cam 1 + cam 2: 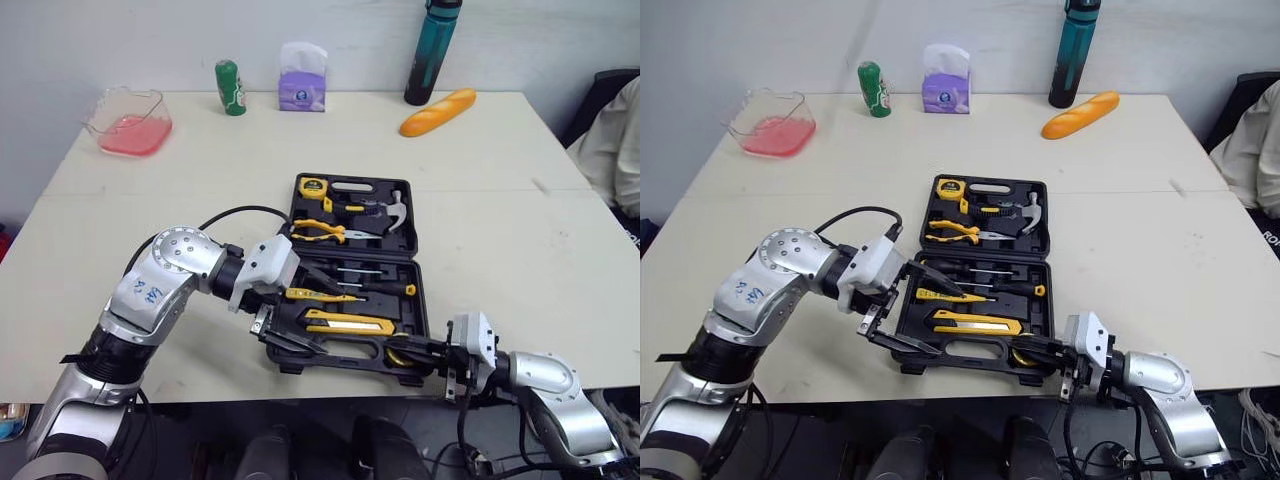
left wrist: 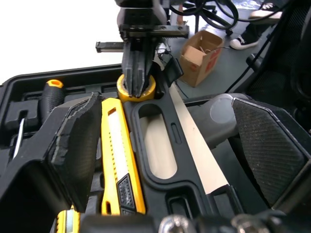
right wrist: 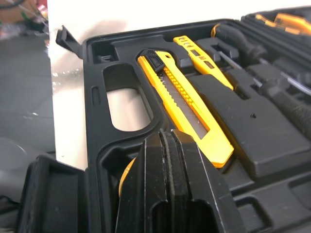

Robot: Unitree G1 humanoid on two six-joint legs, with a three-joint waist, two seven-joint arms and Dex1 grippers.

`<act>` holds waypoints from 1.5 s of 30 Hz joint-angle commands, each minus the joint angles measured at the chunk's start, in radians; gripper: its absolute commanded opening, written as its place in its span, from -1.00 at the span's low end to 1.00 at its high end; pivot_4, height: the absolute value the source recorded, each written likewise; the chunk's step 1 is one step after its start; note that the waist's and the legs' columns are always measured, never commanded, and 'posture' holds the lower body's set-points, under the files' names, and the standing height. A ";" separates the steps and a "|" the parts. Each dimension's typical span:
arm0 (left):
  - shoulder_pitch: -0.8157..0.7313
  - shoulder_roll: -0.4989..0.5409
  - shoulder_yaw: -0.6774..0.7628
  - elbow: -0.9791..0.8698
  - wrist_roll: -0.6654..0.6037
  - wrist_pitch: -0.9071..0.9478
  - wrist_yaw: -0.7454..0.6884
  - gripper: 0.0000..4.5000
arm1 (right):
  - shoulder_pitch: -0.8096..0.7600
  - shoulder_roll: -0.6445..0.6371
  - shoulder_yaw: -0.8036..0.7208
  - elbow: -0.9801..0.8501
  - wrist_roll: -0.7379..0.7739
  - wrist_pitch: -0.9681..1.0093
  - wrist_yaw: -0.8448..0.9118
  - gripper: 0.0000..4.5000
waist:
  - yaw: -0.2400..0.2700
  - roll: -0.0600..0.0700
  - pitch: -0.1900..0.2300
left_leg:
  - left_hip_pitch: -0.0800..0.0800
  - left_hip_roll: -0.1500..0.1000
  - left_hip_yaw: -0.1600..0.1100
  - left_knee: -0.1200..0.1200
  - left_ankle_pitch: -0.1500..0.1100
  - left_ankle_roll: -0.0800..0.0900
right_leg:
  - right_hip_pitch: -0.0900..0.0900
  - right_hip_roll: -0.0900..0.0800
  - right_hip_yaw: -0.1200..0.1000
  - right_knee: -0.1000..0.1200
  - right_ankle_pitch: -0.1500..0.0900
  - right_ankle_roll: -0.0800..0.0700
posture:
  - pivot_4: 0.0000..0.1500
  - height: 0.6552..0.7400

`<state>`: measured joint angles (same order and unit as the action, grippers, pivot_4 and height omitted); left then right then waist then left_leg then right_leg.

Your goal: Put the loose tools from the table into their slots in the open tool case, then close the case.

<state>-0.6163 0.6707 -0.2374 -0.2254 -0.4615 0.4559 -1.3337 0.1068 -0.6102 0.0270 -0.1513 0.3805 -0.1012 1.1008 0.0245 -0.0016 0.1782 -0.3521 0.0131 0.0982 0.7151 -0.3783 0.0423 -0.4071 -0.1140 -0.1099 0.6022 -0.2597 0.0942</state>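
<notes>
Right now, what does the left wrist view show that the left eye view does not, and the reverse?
Left wrist view adds: a cardboard box on the floor. Left eye view adds: the bread, the teal bottle, the hammer and the tape measure. Both share: the open tool case, the yellow utility knife, the open left hand, and the right hand shut on a yellow ring.

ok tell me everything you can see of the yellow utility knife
The yellow utility knife is slim and plastic-looking, with a black end and a ridged dark track along its top. It lies flat, seated in its moulded slot in the near half of the open tool case, beside the carry-handle cutout. A finger of the left hand sits beside it.
</notes>
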 commanded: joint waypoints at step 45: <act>-0.114 -0.216 0.042 0.619 0.344 -0.172 0.262 -0.98 | -0.563 -0.023 0.013 0.167 -0.108 0.574 -0.319 -1.00 | -0.003 0.004 0.003 | -0.020 0.000 0.009 0.004 0.000 0.003 | -0.022 -0.001 -0.006 0.008 0.001 0.003 | 1.00 0.99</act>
<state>-0.7273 0.4990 -0.1670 0.4711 -0.0989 0.2714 -1.0656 -0.4285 -0.6438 0.0284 0.0879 0.2503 0.4725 0.7468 0.0211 0.0020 0.1807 -0.3719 0.0128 0.1070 0.7186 -0.3786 0.0454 -0.4292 -0.1146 -0.1161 0.6100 -0.2582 0.0968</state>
